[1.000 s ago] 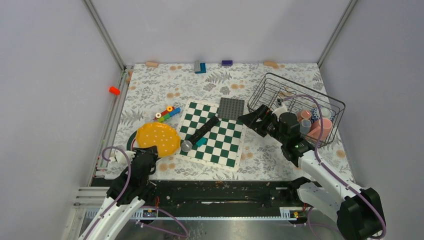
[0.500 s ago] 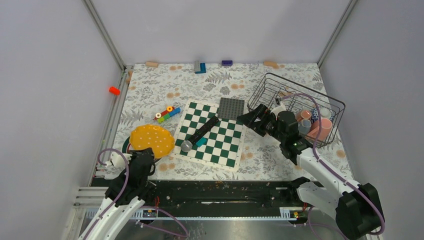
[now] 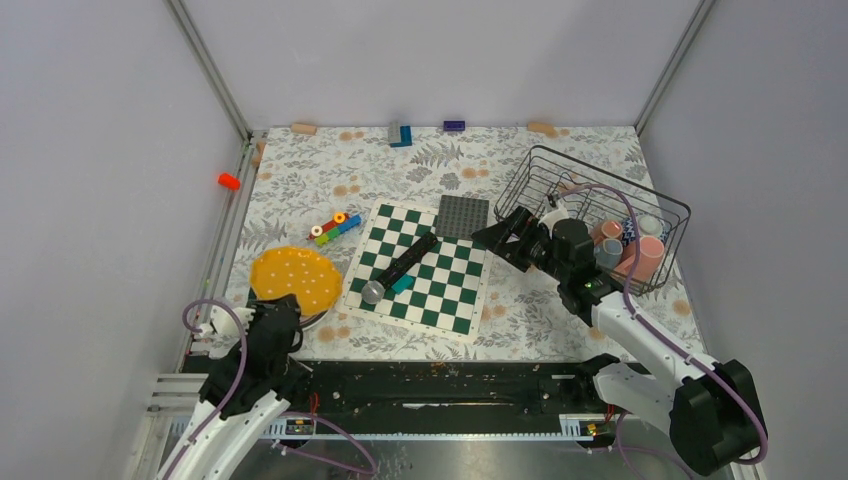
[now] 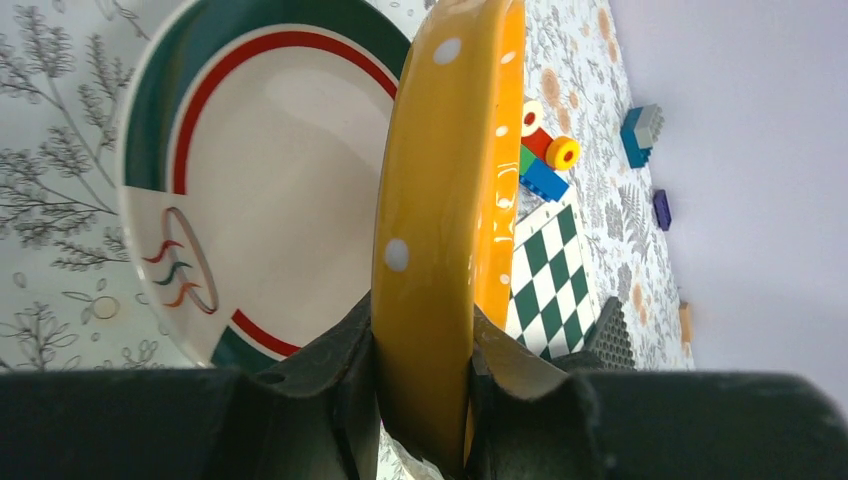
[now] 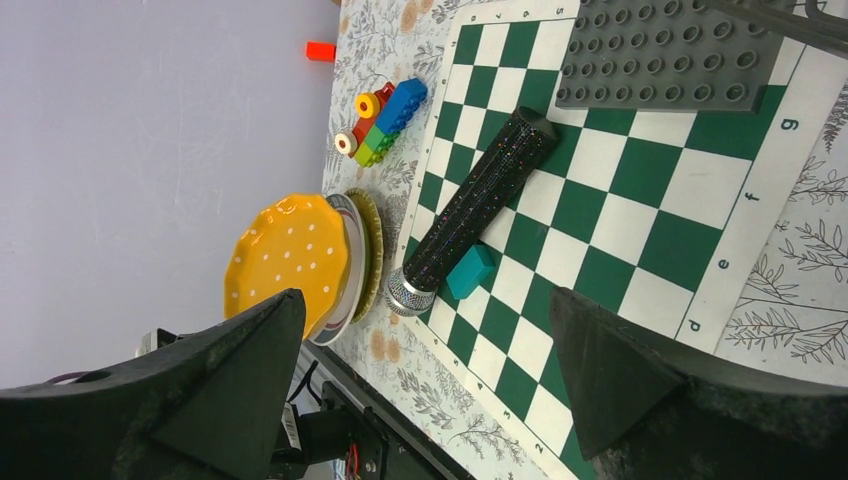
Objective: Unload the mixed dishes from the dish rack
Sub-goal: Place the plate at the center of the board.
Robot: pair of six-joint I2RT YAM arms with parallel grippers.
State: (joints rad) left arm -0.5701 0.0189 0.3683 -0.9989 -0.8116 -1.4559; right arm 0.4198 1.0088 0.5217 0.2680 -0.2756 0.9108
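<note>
The left gripper [image 4: 423,350] pinches the near rim of the yellow-orange plate [image 3: 296,279], one finger on each face. Over the past second it has carried the plate away from the chessboard [image 3: 430,275] toward the table's near left corner. There the plate now hangs tilted over a white plate with a green and red rim [image 4: 230,170], already out on the cloth. Whether the two are touching cannot be told from here. Across the table the right gripper [image 3: 503,236] has barely stirred. Its jaws are spread wide and hold nothing, and it hovers between the chessboard's right edge and the left end of the dish rack [image 3: 560,165]. The pink and grey mugs [image 3: 645,255] are still crowded at the rack's right end. The shift suggests the yellow-orange plate is nearly set down, with only the lowering and release left. The bulk of the unloading appears to remain, and the waiting right arm seems best placed to reach into the rack for a mug.
</note>
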